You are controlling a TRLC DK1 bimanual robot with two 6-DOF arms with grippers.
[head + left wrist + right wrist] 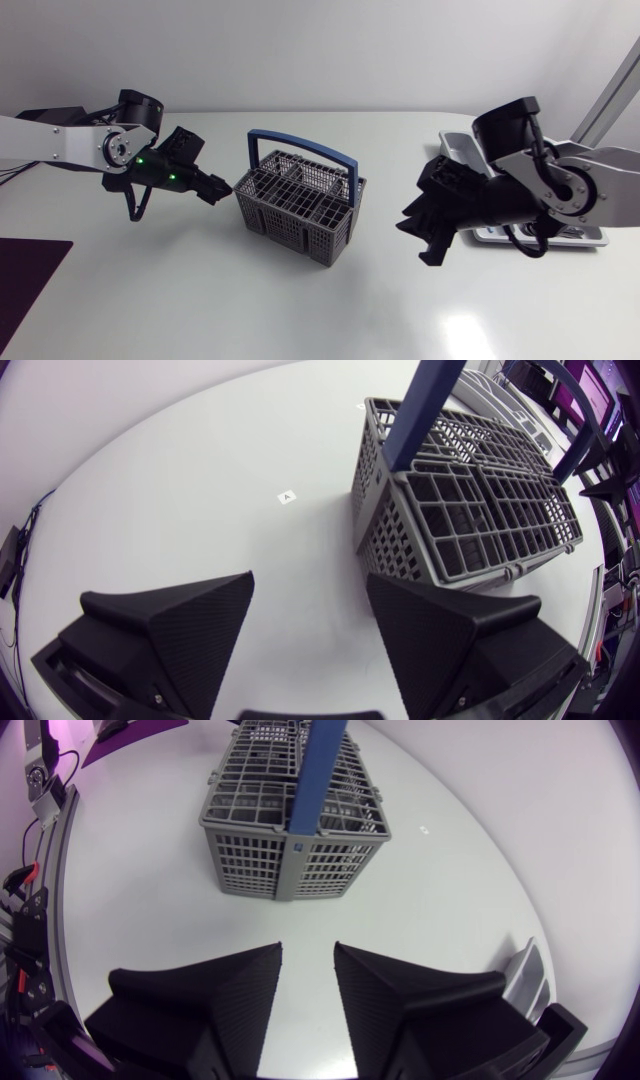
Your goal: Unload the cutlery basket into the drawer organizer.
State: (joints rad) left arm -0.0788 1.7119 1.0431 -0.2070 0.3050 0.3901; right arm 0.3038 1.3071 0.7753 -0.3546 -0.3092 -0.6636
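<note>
Left gripper (310, 588) first: matte black wedge fingers spread wide, nothing between them, the cutlery basket (470, 510) just ahead, nearer one finger. Right gripper (308, 958): fingers a narrow gap apart, gripping nothing, basket well ahead. It's grey plastic lattice, boxy, standing upright mid-table, with an arched blue handle (300, 140). The silver drawer organizer (458, 146) lies partly hidden behind the right arm.
</note>
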